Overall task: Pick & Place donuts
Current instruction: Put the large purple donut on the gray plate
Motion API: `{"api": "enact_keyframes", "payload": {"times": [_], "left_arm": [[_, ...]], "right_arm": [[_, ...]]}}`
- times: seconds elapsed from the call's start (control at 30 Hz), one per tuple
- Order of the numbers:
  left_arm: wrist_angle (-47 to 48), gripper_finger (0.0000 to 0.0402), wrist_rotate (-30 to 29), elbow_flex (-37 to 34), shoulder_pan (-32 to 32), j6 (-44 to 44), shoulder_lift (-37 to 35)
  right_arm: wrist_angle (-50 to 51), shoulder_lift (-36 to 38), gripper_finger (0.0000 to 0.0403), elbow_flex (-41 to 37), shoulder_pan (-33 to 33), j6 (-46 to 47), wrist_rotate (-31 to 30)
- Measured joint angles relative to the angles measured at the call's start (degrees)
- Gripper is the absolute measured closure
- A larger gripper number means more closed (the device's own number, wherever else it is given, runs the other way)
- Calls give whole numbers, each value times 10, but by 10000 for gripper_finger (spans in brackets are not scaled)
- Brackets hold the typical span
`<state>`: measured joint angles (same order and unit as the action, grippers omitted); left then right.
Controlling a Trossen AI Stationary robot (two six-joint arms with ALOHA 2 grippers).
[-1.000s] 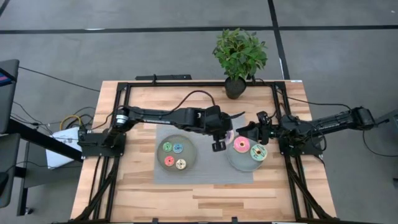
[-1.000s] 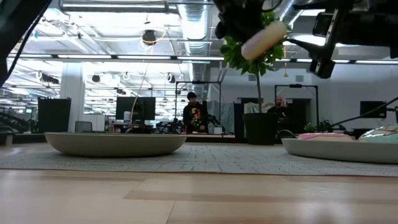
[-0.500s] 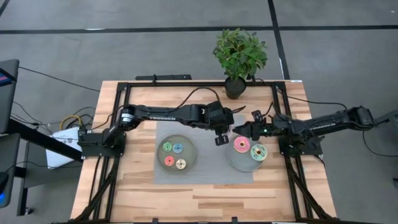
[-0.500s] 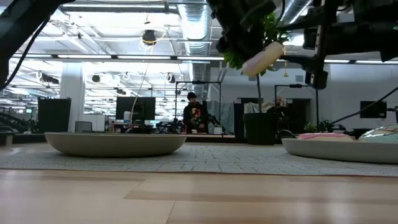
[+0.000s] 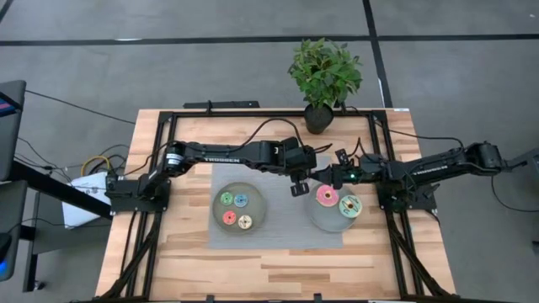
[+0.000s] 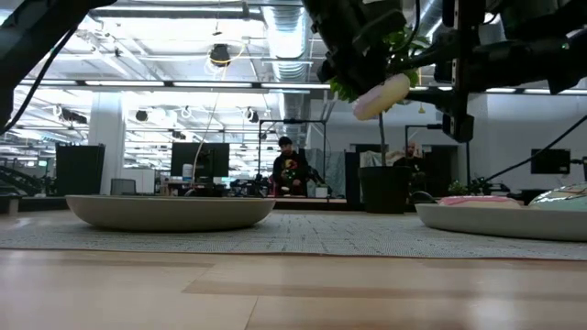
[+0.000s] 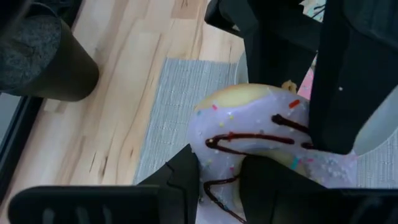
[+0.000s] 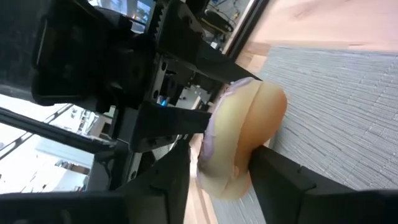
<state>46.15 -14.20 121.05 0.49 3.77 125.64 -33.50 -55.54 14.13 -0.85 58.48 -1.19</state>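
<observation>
Handover midair, between the two grey plates [image 5: 240, 208] | purple-white donut [image 7: 261, 146] gripped by left gripper [image 5: 296, 186] jaws; right gripper [image 5: 324, 176] jaws straddle it, closure unclear | we judge: clamp right firmly before left releases.

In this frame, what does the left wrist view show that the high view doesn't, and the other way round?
Only the left wrist view shows the icing of the held donut: lilac, with chocolate drizzle and sprinkles. Only the high view shows the whole layout: four tiny donuts on the left plate, a pink donut and a green donut on the right plate, plus the potted plant. Both show the left gripper and right gripper meeting over the grey mat.
</observation>
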Motion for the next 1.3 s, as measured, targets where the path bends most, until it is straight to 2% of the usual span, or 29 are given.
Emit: {"api": "enact_keyframes", "payload": {"times": [0.5,0.87,1.07,1.3], "left_arm": [[32,311,15,2,0,-14,-2],[36,262,20,2,0,-14,-2],[60,247,42,43,0,-15,-1],[111,243,22,94,0,-37,-2]], "right_arm": [[29,28,336,0,0,-20,0],[64,31,352,0,0,-21,0],[66,32,363,0,-4,-31,0],[73,45,377,0,-8,-41,-2]]}}
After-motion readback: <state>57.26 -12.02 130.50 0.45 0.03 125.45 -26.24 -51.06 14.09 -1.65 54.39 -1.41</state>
